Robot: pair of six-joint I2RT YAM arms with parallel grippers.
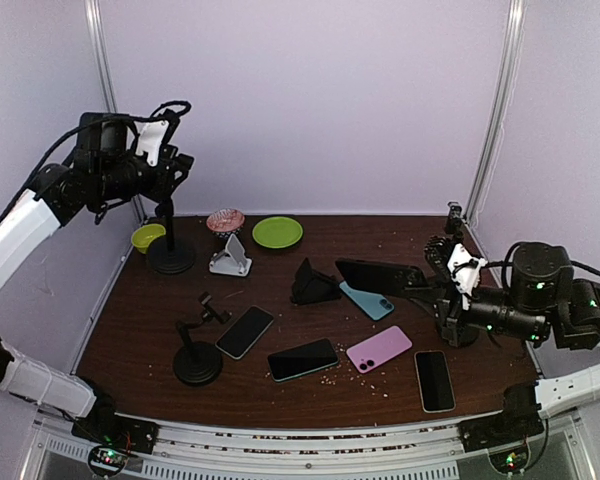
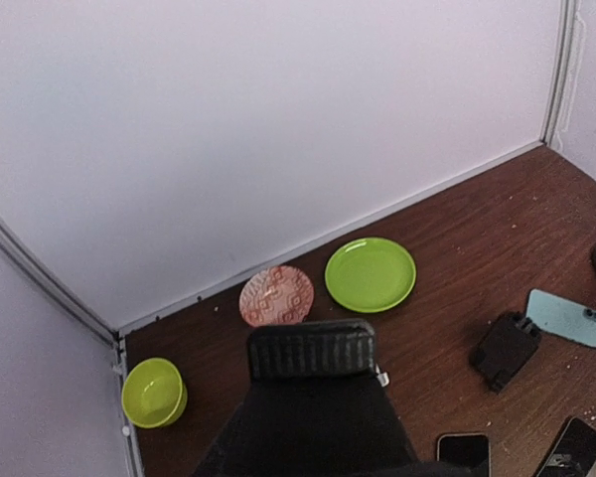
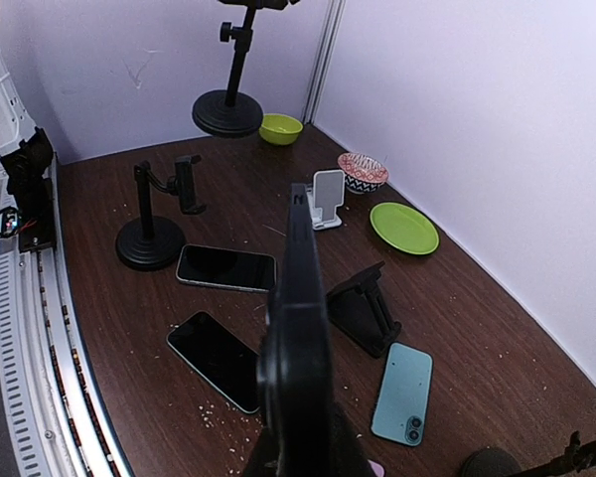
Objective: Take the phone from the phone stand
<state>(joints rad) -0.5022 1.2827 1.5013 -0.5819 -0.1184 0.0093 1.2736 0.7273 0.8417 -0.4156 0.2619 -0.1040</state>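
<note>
The phone, a dark slab, is off the table in the grasp of the right gripper, whose fingers are clamped on its right-hand end. It is held roughly level and tilted, and the right wrist camera sees it edge-on as a thin black line. It hangs just to the right of the black folding phone stand, lifted off it and over the teal phone that lies face down on the brown table. Nearer the arm bases lie a pink phone and three black phones, one at the right, one in the middle and one to its left. At the left stands a round-based clamp stand, with a white stand farther back. Along the rear wall sit a green plate, a red patterned bowl and a green bowl, with a tall pole stand beside the green bowl. The left gripper is raised high over that pole stand, and I cannot tell whether its fingers are apart or together.
</note>
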